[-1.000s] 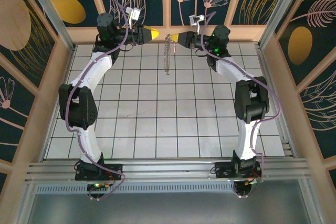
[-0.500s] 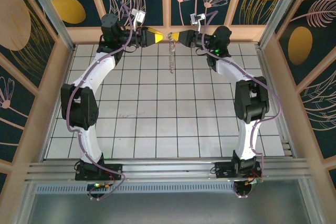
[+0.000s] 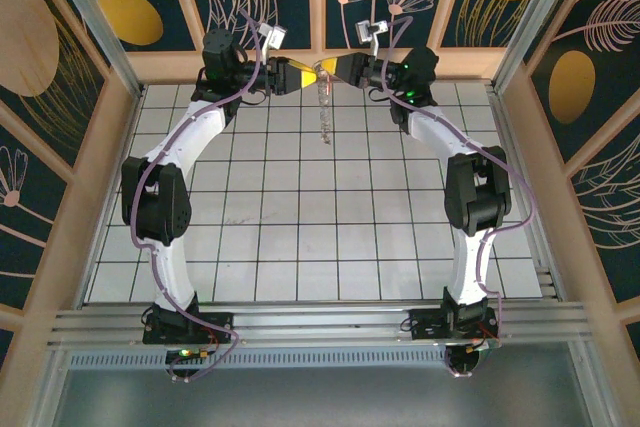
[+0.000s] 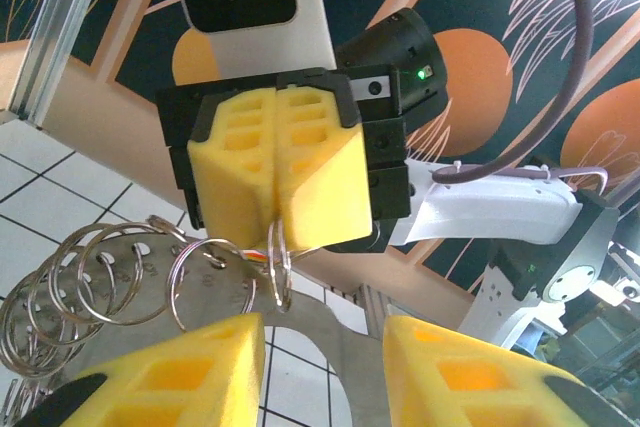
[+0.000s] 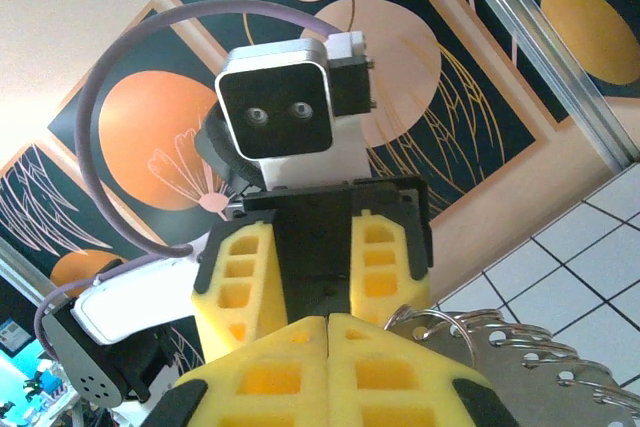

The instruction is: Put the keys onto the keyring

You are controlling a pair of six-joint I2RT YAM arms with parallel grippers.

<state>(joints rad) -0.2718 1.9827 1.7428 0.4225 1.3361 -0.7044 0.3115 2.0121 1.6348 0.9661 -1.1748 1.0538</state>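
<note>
High over the table's back edge, my right gripper (image 3: 330, 69) is shut on the top ring of the keyring (image 3: 322, 112), a silvery bunch of split rings on a flat metal plate that dangles below it. My left gripper (image 3: 311, 74) faces it tip to tip, open. In the left wrist view my yellow fingers (image 4: 180, 367) straddle the plate (image 4: 350, 347), and the right gripper (image 4: 277, 182) pinches a ring (image 4: 281, 267). A red sliver (image 4: 252, 253) under those pads may be the key. In the right wrist view my gripper (image 5: 326, 332) is shut, the left gripper (image 5: 312, 277) gapes opposite, and the keyring (image 5: 540, 387) lies lower right.
The white gridded table (image 3: 320, 217) lies well below both grippers. The wooden back rail (image 3: 320, 59) and patterned wall panels stand right behind them. Side rails (image 3: 105, 177) bound the table left and right.
My left gripper has travelled right until its tips meet the right gripper's at the hanging keyring. The right gripper and keyring have shifted slightly up.
</note>
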